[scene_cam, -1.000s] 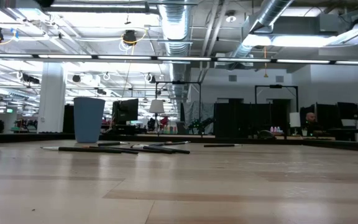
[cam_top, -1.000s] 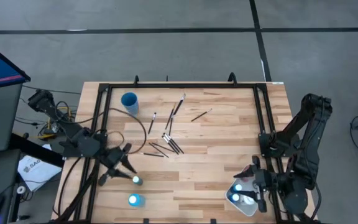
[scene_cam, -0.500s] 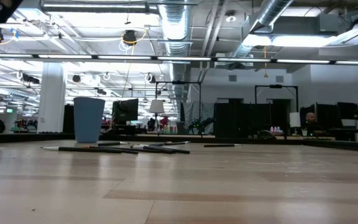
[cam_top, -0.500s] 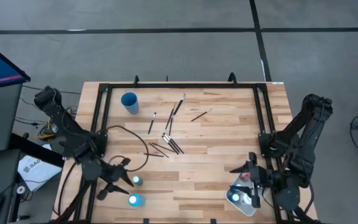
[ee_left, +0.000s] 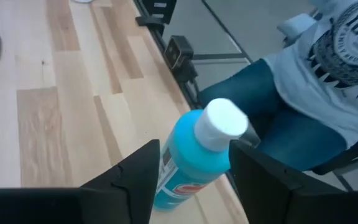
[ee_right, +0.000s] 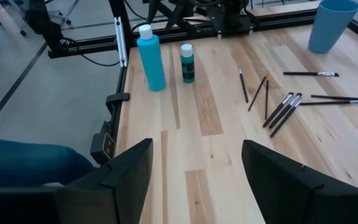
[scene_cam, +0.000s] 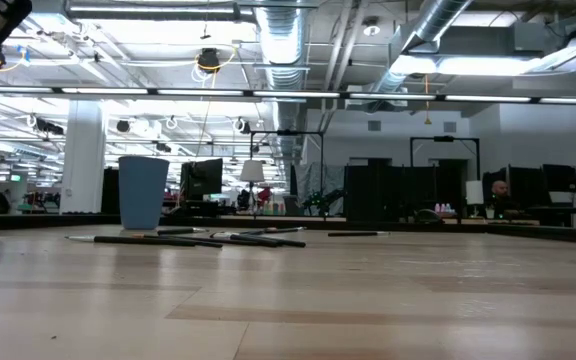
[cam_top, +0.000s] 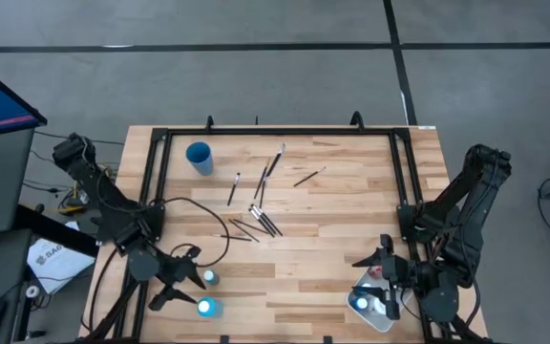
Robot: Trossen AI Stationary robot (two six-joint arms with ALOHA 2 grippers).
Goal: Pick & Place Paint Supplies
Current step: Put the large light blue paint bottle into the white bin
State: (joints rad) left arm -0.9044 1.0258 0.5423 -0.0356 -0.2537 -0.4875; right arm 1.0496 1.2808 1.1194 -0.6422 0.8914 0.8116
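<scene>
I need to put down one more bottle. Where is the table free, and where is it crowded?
Free: the wide bare wood between the brushes and the white tray, also right of the blue cup toward the far right corner. Crowded: the brush cluster, and the two bottles near the left gripper.

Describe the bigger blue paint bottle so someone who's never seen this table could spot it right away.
Start at the wooden table and go to its near left corner, where the left gripper hovers. Two capped bottles stand there side by side. The blue paint bottle is the taller, bright sky-blue one with a white cap, nearest the table edge; its neighbour, the teal bottle, is shorter and dark green.
</scene>
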